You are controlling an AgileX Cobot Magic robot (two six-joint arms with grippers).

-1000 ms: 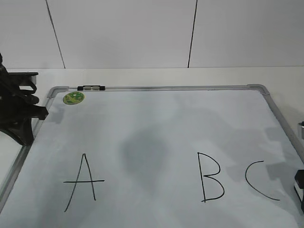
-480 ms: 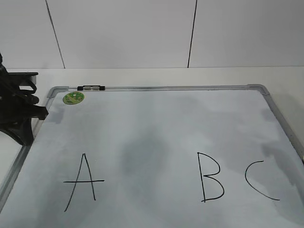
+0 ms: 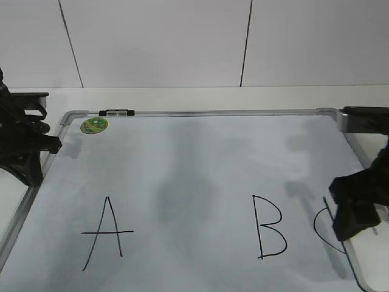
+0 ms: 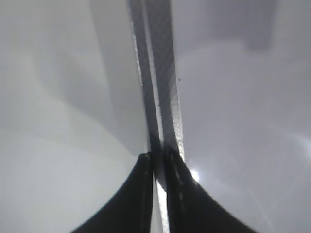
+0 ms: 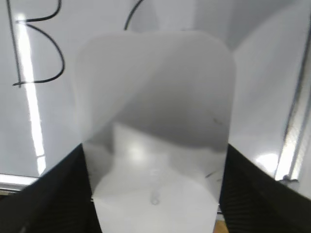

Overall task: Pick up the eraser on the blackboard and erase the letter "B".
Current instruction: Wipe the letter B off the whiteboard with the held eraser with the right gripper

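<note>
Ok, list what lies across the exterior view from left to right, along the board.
Left gripper → green magnet → letter A → letter B → letter C → right gripper with the eraser, all on or at the blackboard.

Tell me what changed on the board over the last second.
The right hand swung in from the right edge, carrying the eraser over the C. The B, A, green magnet and left hand stayed put.
</note>
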